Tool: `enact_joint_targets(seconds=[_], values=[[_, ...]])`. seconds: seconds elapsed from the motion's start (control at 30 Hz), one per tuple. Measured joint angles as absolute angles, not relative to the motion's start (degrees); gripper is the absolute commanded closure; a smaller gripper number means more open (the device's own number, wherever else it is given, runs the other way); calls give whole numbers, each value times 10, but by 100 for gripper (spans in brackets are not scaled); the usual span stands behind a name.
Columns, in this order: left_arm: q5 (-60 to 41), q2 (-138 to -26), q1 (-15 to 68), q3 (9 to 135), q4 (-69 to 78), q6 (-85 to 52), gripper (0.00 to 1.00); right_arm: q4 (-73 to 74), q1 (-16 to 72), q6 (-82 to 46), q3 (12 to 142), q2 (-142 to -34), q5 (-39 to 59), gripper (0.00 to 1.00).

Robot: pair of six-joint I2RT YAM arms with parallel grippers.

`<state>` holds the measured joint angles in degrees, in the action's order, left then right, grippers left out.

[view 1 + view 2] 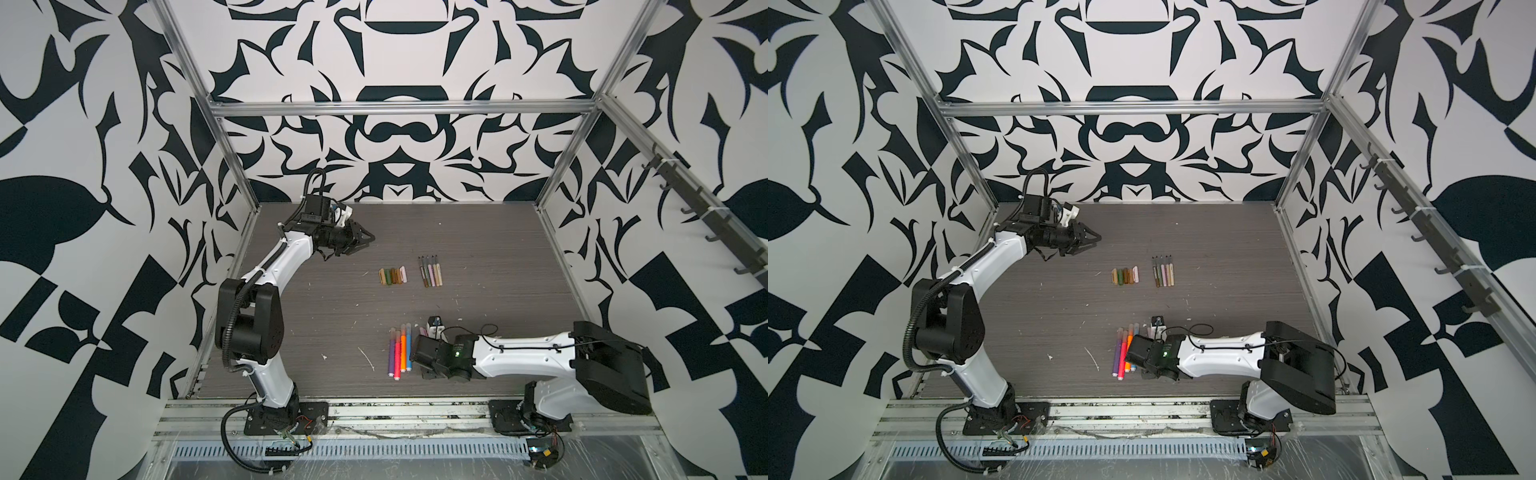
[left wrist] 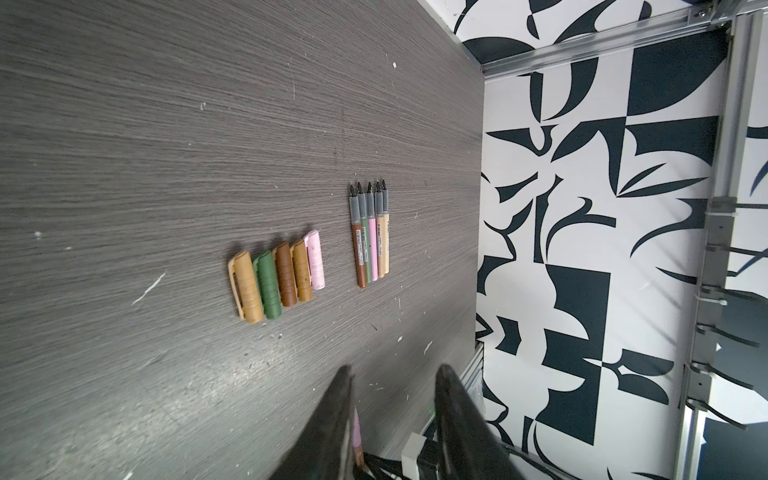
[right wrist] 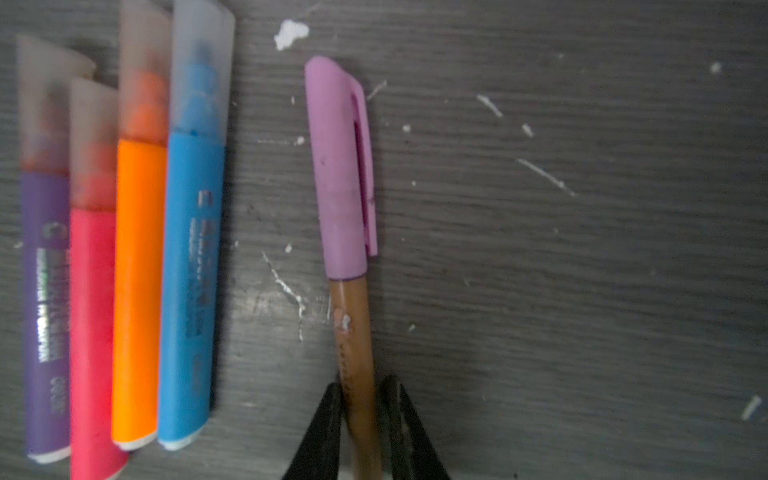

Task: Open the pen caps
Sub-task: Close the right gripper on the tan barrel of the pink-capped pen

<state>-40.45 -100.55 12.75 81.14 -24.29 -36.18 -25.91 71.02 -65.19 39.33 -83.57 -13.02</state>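
Observation:
My right gripper [image 3: 362,388] is part open around the brown body of a thin pen [image 3: 352,328] low over the table; its lilac cap [image 3: 340,166] is still on. Beside it lie several thick bright pens [image 3: 120,270] [image 1: 400,351] with translucent pen caps [image 3: 145,70] fitted. In both top views that gripper is hidden under its wrist. Farther back, several loose muted pen caps [image 2: 276,276] [image 1: 392,275] lie in a row, with several uncapped thin pens [image 2: 371,237] [image 1: 430,272] beside them. My left gripper [image 2: 397,374] [image 1: 365,242] hovers open and empty, back left of the caps.
The dark wood-grain table [image 1: 324,316] carries white scuffs and crumbs. Aluminium frame posts [image 1: 232,166] and patterned walls close in the back and sides. A rail of hooks [image 1: 706,216] runs along the right wall.

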Motion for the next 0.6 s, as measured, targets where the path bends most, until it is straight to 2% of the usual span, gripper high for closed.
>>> enact_joint_targets(seconds=[0.27,0.33,0.37,0.4,0.6], values=[[-399,-1006,128,811,-243,-360,64,-276,756,-689,367,-804,-138,77],[-397,-1006,128,811,-243,-360,64,-274,760,-695,358,-794,-142,84],[-396,-1006,128,811,-243,-359,64,-272,760,-694,354,-790,-142,94],[-394,-1006,128,811,-242,-357,64,-266,760,-696,348,-784,-142,100],[-343,-968,135,745,-210,-344,64,-253,755,-684,327,-740,-140,100]])
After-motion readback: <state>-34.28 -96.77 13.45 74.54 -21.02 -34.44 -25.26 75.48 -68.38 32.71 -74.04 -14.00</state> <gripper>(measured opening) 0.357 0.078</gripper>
